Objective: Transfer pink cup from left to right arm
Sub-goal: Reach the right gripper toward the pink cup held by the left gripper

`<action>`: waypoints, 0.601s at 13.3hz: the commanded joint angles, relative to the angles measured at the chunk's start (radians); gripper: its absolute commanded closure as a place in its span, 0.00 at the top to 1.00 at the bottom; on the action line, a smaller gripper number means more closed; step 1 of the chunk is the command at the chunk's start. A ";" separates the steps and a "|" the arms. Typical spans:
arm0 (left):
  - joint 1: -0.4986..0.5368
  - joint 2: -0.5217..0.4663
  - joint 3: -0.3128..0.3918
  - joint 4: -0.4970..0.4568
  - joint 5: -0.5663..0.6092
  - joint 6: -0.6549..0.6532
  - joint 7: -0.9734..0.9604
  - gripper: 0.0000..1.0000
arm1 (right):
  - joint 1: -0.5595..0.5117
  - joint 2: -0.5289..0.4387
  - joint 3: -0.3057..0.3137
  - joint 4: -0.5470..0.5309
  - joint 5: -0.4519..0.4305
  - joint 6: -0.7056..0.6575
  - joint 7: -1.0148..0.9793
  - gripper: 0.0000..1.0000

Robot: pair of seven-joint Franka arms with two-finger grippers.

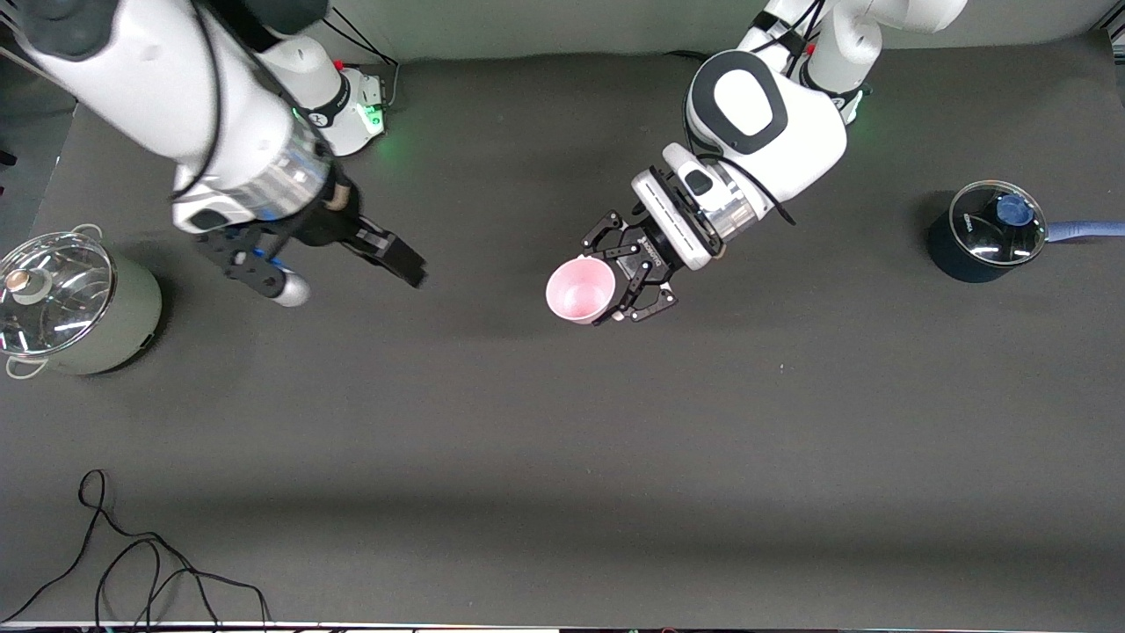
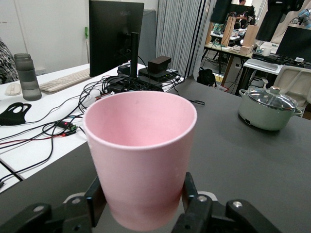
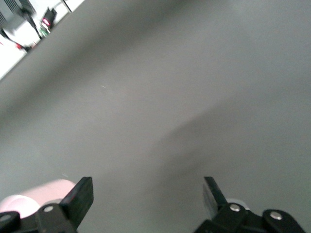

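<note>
the small pale pink plastic tumbler sits at the centre of the front view, pinched near its base by the left arm's black claw-like linkage gripper and held up over the dark grey table mat, mouth tipped toward the right arm's end. in the left wrist view the fingers press its lower wall from both sides. the right arm's black flat-fingered gripper hangs over the mat at centre-left of the front view, well apart from the cup, its fingers spread wide in the right wrist view.

judged risks: the grip is low on a tapered wall, so a nudge from the incoming fingers could tilt the cup or slide it out; a release before the right gripper has closed would drop it (the mat lies below).

the right arm is smeared in the front view, so its fingertips are hard to place. the cup's base is hidden by the left gripper. a blurred pink shape at the lower left corner of the right wrist view is the cup.
</note>
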 commanded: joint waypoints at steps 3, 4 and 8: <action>-0.018 -0.008 0.007 0.006 -0.024 0.023 -0.007 0.34 | 0.075 0.062 -0.015 0.066 0.020 0.138 0.182 1.00; -0.018 -0.008 0.007 0.006 -0.024 0.023 -0.007 0.34 | 0.088 0.064 -0.014 0.066 0.020 0.154 0.200 1.00; -0.018 -0.008 0.007 0.006 -0.026 0.024 -0.007 0.34 | 0.150 0.082 -0.014 0.066 0.014 0.151 0.193 1.00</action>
